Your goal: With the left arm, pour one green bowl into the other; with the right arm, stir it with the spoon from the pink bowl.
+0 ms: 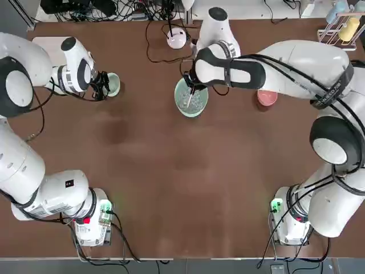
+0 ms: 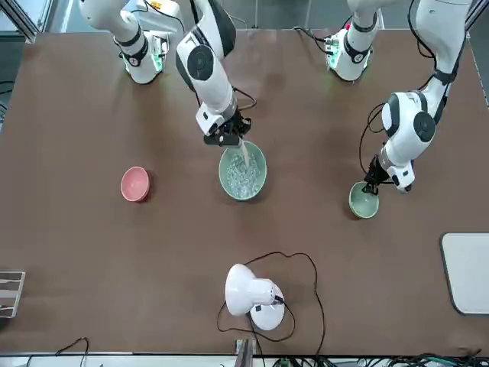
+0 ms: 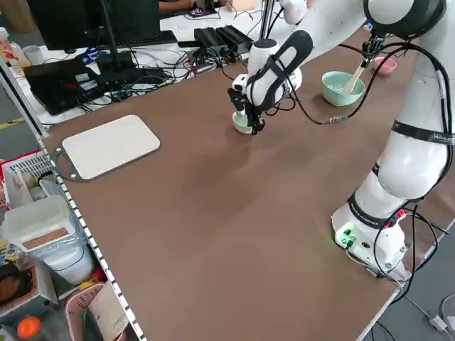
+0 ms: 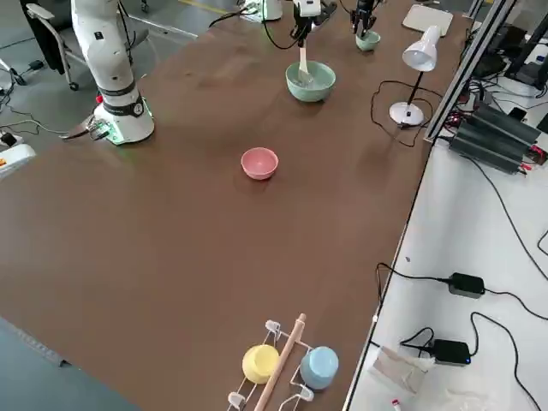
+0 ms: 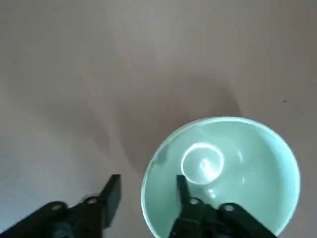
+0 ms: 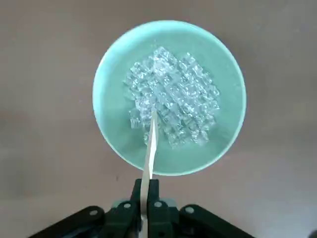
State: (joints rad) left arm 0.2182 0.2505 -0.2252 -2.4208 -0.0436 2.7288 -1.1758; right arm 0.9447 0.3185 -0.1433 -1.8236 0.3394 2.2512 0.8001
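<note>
The small green bowl (image 1: 113, 84) (image 5: 237, 163) stands upright and empty at the table's far left. My left gripper (image 1: 102, 85) (image 5: 147, 179) is open at its rim, one finger inside the bowl and one outside. The large green bowl (image 1: 183, 105) (image 6: 233, 124) sits mid-table at the far side, holding a heap of clear cubes. Above it my right gripper (image 1: 190, 80) (image 6: 147, 188) is shut on the spoon (image 6: 150, 144) (image 2: 246, 155), whose tip dips into the cubes. To the right of the large bowl stands the pink bowl (image 1: 267, 98) (image 2: 135, 183), with nothing in it.
A white desk lamp (image 1: 177, 37) with its cable stands behind the large bowl. A white board (image 1: 48, 48) lies at the far left corner. A rack with a yellow and a blue cup (image 1: 345, 25) is at the far right corner.
</note>
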